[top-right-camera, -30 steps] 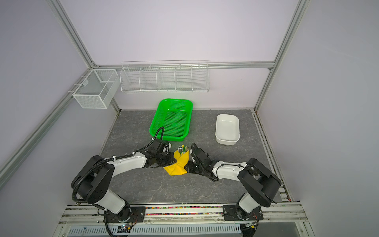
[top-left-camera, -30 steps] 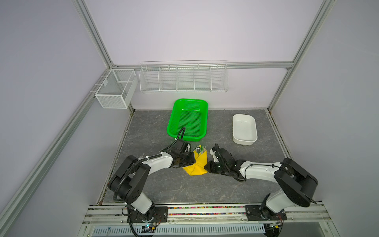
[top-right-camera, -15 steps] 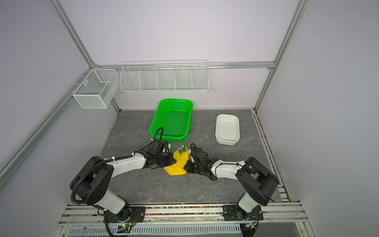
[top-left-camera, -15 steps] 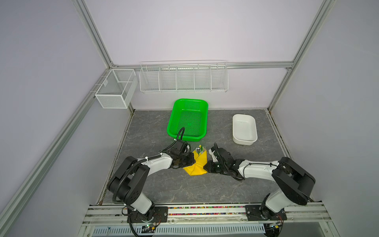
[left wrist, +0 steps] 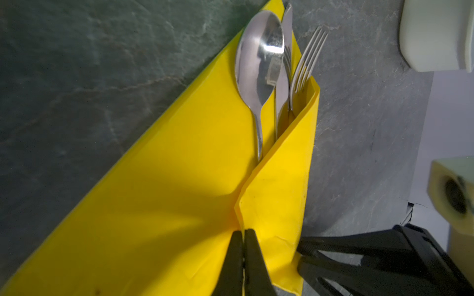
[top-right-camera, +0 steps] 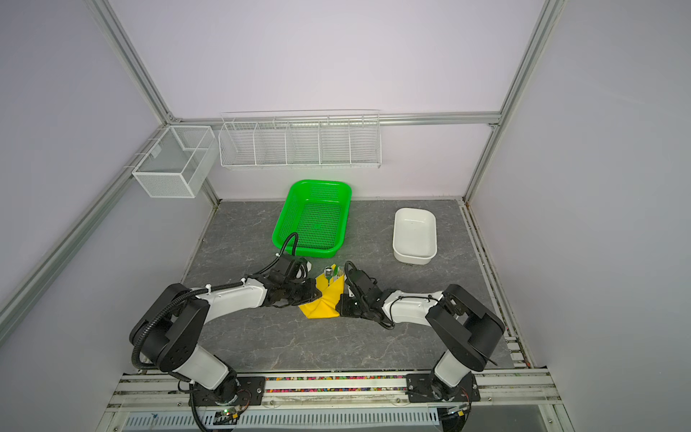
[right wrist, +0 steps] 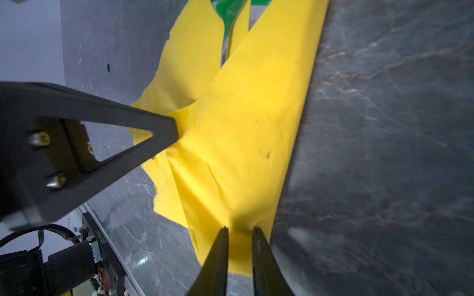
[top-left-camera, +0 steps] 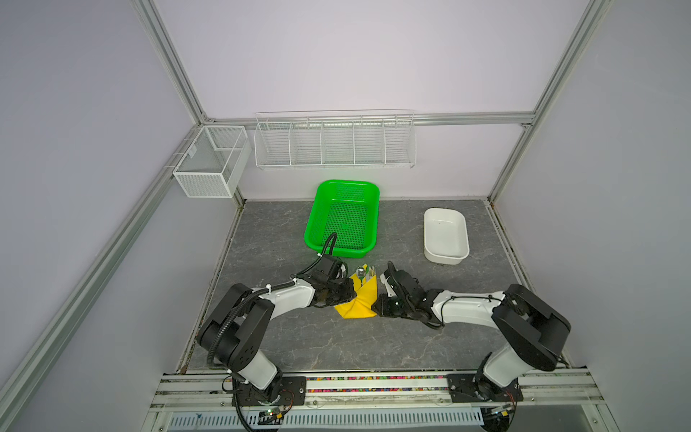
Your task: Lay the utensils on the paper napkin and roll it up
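Note:
The yellow paper napkin [top-left-camera: 358, 303] [left wrist: 179, 192] lies mid-table, with one side folded over the utensils. The spoon [left wrist: 259, 56], knife [left wrist: 287, 23] and fork [left wrist: 309, 56] stick out of its far end, their handles hidden under the fold. In both top views the spoon bowl [top-right-camera: 328, 270] shows as a silver spot. My left gripper [left wrist: 243, 233] [top-left-camera: 352, 296] is shut on the edge of the folded flap. My right gripper [right wrist: 239, 229] [top-left-camera: 376, 309] comes in from the opposite side and pinches the napkin's [right wrist: 243, 128] near end, its jaws held slightly apart by the paper.
A green perforated basket [top-left-camera: 312, 228] stands just behind the napkin, and a white tub [top-left-camera: 427, 235] sits at the back right. Two white wire racks [top-left-camera: 334, 140] [top-left-camera: 211, 161] hang on the walls. Each gripper's fingers [right wrist: 154, 133] [left wrist: 333, 247] show in the other wrist view, close together.
The right arm has edged a little toward the napkin. The left gripper and the napkin have hardly moved.

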